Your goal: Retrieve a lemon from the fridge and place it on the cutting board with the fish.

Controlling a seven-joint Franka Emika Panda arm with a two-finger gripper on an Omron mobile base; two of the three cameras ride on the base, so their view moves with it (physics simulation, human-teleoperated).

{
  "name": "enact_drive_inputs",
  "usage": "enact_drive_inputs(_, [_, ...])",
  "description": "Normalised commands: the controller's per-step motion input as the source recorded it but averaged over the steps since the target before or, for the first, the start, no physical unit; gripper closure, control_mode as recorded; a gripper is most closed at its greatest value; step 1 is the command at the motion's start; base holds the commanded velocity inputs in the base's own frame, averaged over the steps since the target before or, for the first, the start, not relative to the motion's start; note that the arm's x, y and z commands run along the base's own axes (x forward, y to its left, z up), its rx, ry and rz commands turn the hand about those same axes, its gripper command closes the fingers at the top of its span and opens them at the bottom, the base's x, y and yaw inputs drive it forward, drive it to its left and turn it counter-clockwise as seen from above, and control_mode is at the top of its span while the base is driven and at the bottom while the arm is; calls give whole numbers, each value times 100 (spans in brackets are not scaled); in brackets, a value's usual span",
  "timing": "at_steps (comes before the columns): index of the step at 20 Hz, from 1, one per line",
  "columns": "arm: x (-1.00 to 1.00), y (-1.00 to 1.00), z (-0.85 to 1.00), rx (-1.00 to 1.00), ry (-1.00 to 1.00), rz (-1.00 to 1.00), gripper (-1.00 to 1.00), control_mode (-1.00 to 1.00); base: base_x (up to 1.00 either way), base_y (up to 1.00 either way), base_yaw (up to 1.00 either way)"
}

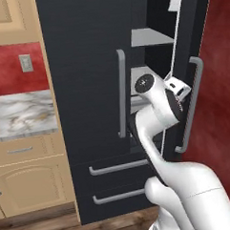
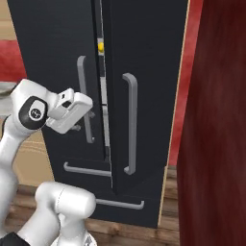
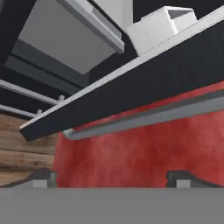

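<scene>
Two tool fingers spread wide, holding nothing, beside the fridge door.

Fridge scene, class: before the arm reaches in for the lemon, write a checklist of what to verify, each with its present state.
1. Right door of the fridge swung open: ok, partly.
2. Tool open and empty: ok.
3. Tool clear of the door handle: cannot tell; it sits close beside it.
4. Lemon located: ok, yellow spot in the door gap, above tool height.
5. Gap wide enough for the arm: cannot tell.
</scene>
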Motion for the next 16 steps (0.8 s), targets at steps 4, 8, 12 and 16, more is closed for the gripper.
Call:
enact_drive_inputs(4, [49,0,-33,-2,17,1,-100,-100,0,0,0])
enact_drive_inputs(8, [81,14,-54,-2,7,9,-100,-100,0,0,0])
enact_drive_inputs(12, [76,21,-59,-2,7,9,-100,-100,0,0,0])
enact_drive_inputs(16, [41,-1,-44,-6,6,0,-100,-100,0,0,0])
